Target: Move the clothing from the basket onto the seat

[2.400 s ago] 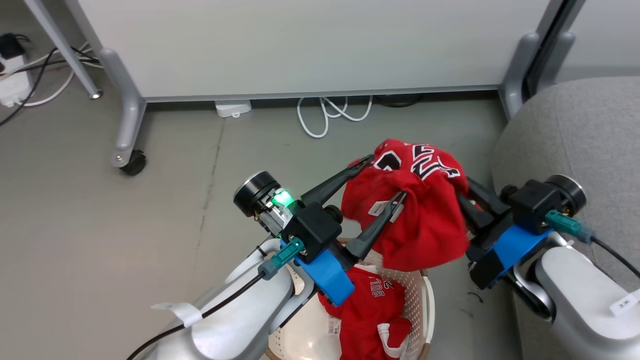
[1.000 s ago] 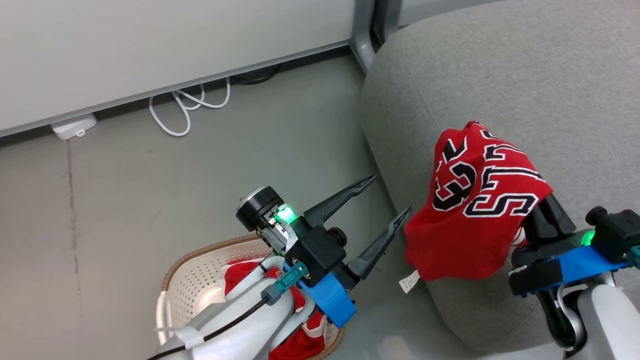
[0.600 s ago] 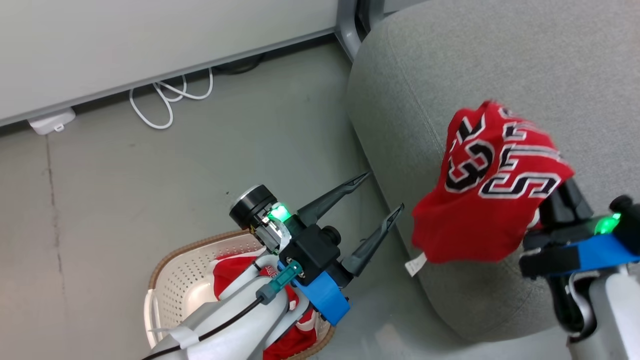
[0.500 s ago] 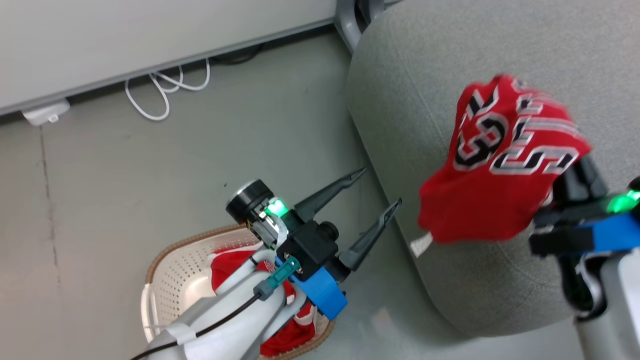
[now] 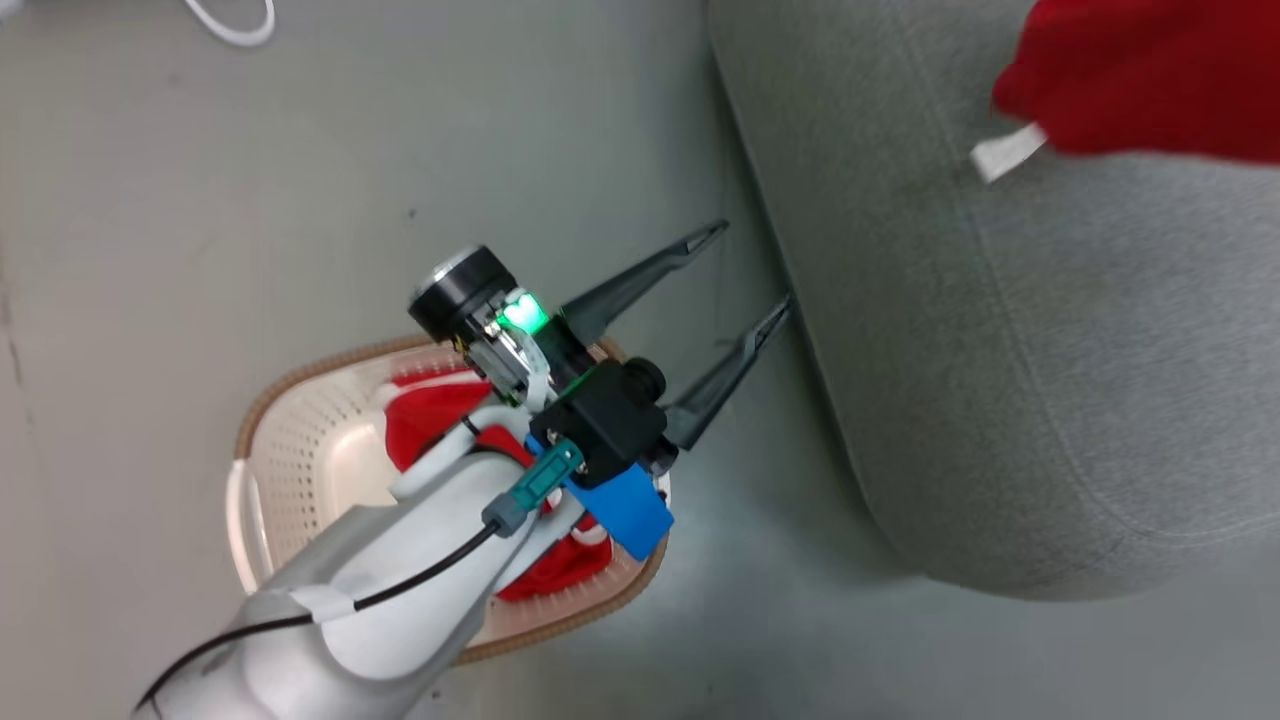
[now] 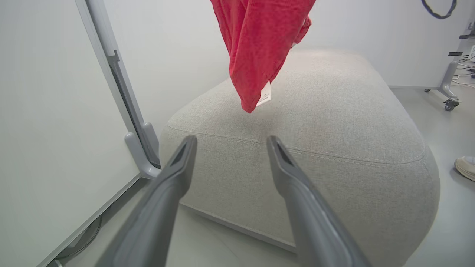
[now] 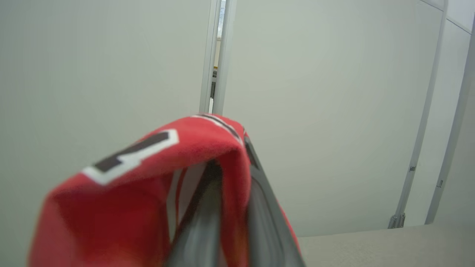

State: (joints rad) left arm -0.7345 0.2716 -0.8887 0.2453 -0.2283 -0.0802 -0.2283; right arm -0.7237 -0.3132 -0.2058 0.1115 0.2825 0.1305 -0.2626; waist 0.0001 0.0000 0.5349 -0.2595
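Head view: the left gripper (image 5: 755,264) hangs with its two fingers spread wide and nothing between them. Its tips point at the near side of the seat (image 5: 1050,350) and lie close to it; whether the lower tip touches the fabric I cannot tell. Behind and below this gripper's wrist the basket (image 5: 262,430) stands on the floor (image 5: 250,200). The second jersey (image 5: 430,425) lies in the basket, partly hidden by the forearm. Ahead of the gripper and off to its right, well apart from it, the jersey (image 5: 1150,80) hangs over the seat, with a white tag (image 5: 1008,155) dangling at its lower edge.

Left wrist view: the left gripper (image 6: 232,139) has its open fingers framing the rounded front of the seat (image 6: 334,122). The jersey (image 6: 259,44) hangs above and beyond the fingertips. Its lowest fold and the tag (image 6: 264,94) come down close to the cushion top, and contact cannot be judged. A pale partition (image 6: 48,111) stands to the left of the fingers.

Right wrist view: the right gripper (image 7: 231,167) has its fingers drawn narrow, clamped on a fold of the jersey (image 7: 148,178). The jersey drapes over both tips and falls to their left, showing a black-and-white numeral. A strip of the seat (image 7: 389,244) shows below and right of the fingers.
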